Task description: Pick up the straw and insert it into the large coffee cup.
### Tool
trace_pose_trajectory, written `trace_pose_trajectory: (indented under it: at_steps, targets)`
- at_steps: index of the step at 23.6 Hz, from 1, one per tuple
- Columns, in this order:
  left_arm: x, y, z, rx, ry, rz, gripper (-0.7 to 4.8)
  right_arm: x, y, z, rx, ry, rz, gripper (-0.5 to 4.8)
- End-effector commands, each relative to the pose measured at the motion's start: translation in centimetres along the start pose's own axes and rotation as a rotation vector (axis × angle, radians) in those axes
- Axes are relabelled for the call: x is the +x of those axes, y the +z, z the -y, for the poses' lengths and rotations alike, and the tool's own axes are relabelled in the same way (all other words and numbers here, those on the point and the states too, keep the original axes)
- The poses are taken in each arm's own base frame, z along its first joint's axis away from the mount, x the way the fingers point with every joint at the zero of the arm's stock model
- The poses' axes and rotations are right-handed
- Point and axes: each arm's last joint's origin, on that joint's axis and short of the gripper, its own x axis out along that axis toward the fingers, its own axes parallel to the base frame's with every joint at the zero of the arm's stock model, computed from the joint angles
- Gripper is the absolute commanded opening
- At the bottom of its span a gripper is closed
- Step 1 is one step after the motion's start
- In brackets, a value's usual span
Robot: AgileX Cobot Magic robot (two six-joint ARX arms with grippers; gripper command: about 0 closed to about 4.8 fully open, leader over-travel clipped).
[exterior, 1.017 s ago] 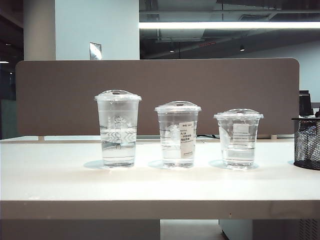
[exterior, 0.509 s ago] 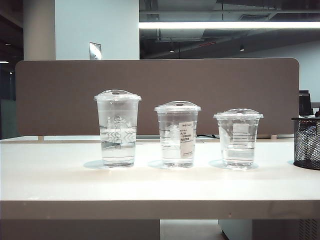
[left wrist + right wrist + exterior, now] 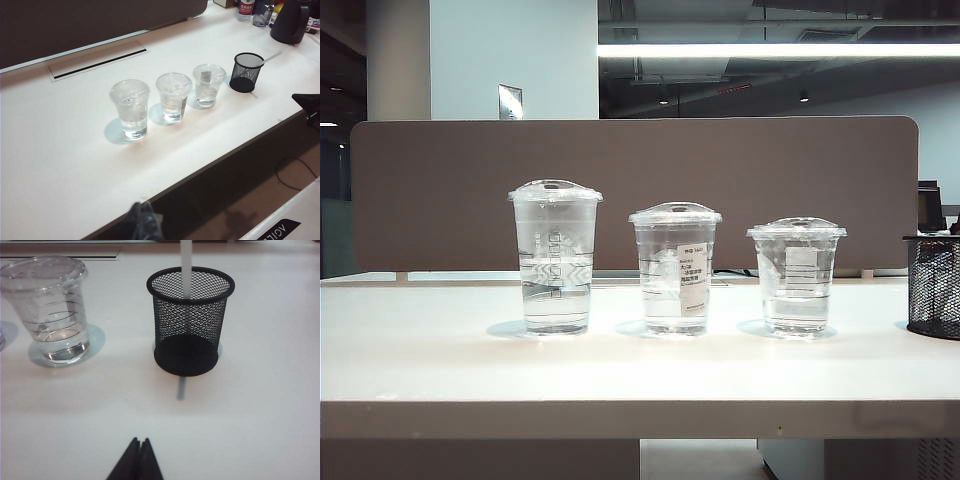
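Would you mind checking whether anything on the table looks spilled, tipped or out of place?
Nothing stands out. The large coffee cup and the two smaller cups stand upright in a row, lids on. The straw stands in the mesh holder. The right gripper is shut, clear of everything.

large coffee cup (image 3: 556, 256) left of two cups, straw (image 3: 186, 270) in mesh holder (image 3: 189, 320) far right

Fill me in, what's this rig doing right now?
Nothing is being handled yet. The straw stands in the black mesh holder at the right end of the table. The right tool is shut and empty, hanging short of the holder. The left tool sits off the table's near edge; it is shut and empty too. The large coffee cup, leftmost of three lidded cups, has no straw in it.
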Motion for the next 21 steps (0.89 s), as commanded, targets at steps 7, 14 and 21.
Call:
trace_pose_trajectory:
  at_steps: [7, 14, 21]
  targets:
    - [0.0, 0.0, 0.0, -0.004, 0.001, -0.001, -0.03, -8.4, 15.3, 0.8, 0.017, -0.082, 0.551, -0.04]
    - [0.0, 0.0, 0.0, -0.004, 0.001, -0.001, -0.03, -2.3, 23.7, 0.3, -0.115, -0.192, 0.449, 0.22]
    - [0.0, 0.0, 0.0, -0.004, 0.001, -0.001, -0.03, 4.5, 18.3, 3.9, 0.093, -0.151, 0.261, 0.22]
